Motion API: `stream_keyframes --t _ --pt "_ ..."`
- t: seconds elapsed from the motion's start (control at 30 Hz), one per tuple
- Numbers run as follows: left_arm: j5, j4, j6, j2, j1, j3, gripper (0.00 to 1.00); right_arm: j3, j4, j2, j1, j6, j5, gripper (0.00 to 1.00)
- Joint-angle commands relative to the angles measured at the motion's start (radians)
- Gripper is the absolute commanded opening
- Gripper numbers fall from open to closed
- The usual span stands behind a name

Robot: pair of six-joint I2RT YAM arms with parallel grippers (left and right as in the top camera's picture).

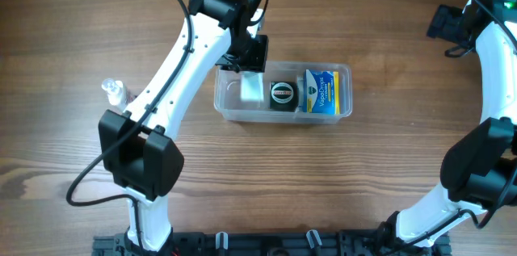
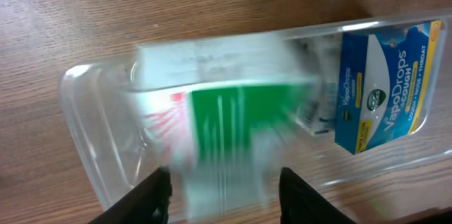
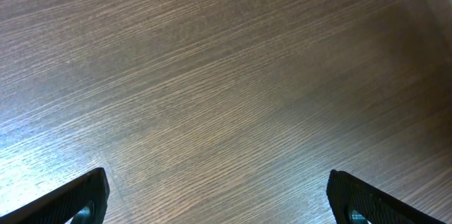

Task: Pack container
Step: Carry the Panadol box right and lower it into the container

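At centre sits the clear, rimmed container [image 1: 230, 111]; right jaws gape, left jaws unclear.

The wooden table [image 1: 388, 175] carries the container [image 1: 283, 119], which sits directly beneath the jaws of the left gripper [image 2: 226, 189]. A small clear bottle [image 1: 113, 90] rests on the wood well apart from those jaws. Beneath the jaws of the right gripper [image 3: 219, 196] lies plain wood grain.

In the container [image 1: 283, 119] on the worktop [image 1: 65, 14] we see a box [image 1: 250, 88] left, a dark box [image 1: 283, 93] midway, a drops box [image 1: 321, 90] right. A bottle [image 1: 113, 90] sits further left.
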Motion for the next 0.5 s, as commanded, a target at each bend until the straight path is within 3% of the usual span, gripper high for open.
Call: stream_keyframes --t 0.0,0.27,0.3,0.33,0.43,0.47 --pt "0.008 -0.005 -0.027 -0.003 -0.008 0.018 0.49 -0.003 0.002 0.009 -0.002 0.014 -0.002 1.00" --pt "-0.010 0.003 -0.029 0.013 -0.005 -0.004 0.51 -0.003 0.002 0.010 -0.002 0.014 -0.002 1.00" --pt "-0.025 0.008 -0.029 0.013 -0.005 -0.004 0.57 -0.003 0.002 0.010 -0.002 0.015 -0.002 1.00" --pt "-0.043 0.022 -0.029 0.013 -0.005 -0.004 0.80 -0.003 0.002 0.009 -0.002 0.014 -0.002 1.00" --pt "-0.063 0.074 -0.029 0.009 0.020 0.029 1.00 -0.003 0.002 0.009 -0.002 0.014 -0.002 1.00" --pt "-0.072 0.066 -0.029 0.004 0.043 0.059 1.00 -0.003 0.002 0.009 -0.002 0.014 -0.002 1.00"
